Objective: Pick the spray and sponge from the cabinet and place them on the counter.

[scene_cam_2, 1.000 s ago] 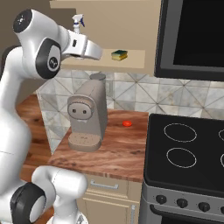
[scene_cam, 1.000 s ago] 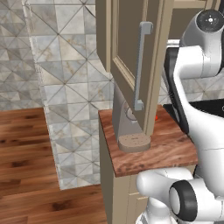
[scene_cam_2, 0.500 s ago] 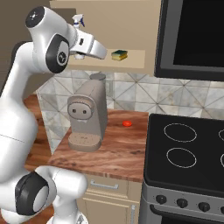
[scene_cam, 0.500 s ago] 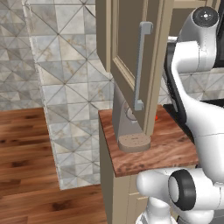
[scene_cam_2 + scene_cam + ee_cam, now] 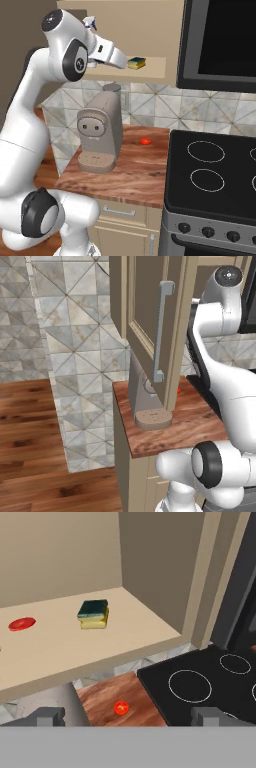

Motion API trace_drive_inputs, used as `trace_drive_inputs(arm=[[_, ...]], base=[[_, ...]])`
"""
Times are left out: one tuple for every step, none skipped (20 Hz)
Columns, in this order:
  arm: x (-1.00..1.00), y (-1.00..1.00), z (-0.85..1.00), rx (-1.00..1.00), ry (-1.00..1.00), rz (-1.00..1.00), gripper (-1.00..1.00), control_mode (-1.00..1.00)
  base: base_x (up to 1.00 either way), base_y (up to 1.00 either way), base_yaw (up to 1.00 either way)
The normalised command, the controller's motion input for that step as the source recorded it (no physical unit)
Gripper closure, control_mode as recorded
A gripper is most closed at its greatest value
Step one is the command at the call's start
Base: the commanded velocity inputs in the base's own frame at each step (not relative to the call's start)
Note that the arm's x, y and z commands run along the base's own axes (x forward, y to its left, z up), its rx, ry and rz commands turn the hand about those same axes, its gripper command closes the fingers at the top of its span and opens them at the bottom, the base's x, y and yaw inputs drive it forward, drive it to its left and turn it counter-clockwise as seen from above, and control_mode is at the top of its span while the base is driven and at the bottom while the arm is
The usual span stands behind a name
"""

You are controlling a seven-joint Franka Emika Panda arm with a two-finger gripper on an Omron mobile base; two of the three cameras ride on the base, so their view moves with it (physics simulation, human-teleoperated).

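On the shelf of the open cabinet (image 5: 150,75), the sponge (image 5: 93,614) lies flat, green face up, well back from the front lip and clear of the right wall; a flat red disc (image 5: 22,623) lies apart to its left. The gripper (image 5: 127,716) is held in front of the shelf edge, above the worktop (image 5: 135,162), with the jaws spread wide and empty. The spray (image 5: 90,22) stands further left on the same shelf, behind the arm in the right base view. For the step in hand, judged to be the approach to the sponge, the jaws should be centred over the block and aligned across its shorter sides. The shelf lip should be cleared before any descent. Closure should be made only once both fingertips (image 5: 47,715) bracket the yellow layer, since a high grip on the soft top is likely to slip. The coffee machine (image 5: 100,131) below should be avoided on withdrawal.
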Motion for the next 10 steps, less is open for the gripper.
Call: trace_drive_inputs(arm=[[0.22,0.0,-0.13,0.0,0.0,-0.01,-1.0,-1.0],[0.25,0.0,-0.14,0.0,0.0,-0.01,-1.0,-1.0],[0.26,0.0,-0.13,0.0,0.0,-0.01,-1.0,-1.0],[0.26,0.0,-0.1,0.0,0.0,-0.01,-1.0,-1.0],[0.26,0.0,-0.08,0.0,0.0,0.0,-1.0,-1.0],[0.26,0.0,-0.06,0.0,0.0,0.0,-1.0,-1.0],[0.24,0.0,-0.04,0.0,0.0,0.0,-1.0,-1.0],[0.24,0.0,-0.04,0.0,0.0,0.0,-1.0,-1.0],[0.24,0.0,-0.03,0.01,0.0,0.0,-1.0,-1.0],[0.22,0.0,-0.03,0.01,0.0,0.0,-1.0,-1.0]], base=[[0.0,0.0,0.0],[0.0,0.0,0.0],[0.0,0.0,0.0],[0.0,0.0,0.0],[0.0,0.0,0.0],[0.0,0.0,0.0],[0.0,0.0,0.0],[0.0,0.0,0.0],[0.0,0.0,0.0],[0.0,0.0,0.0]])
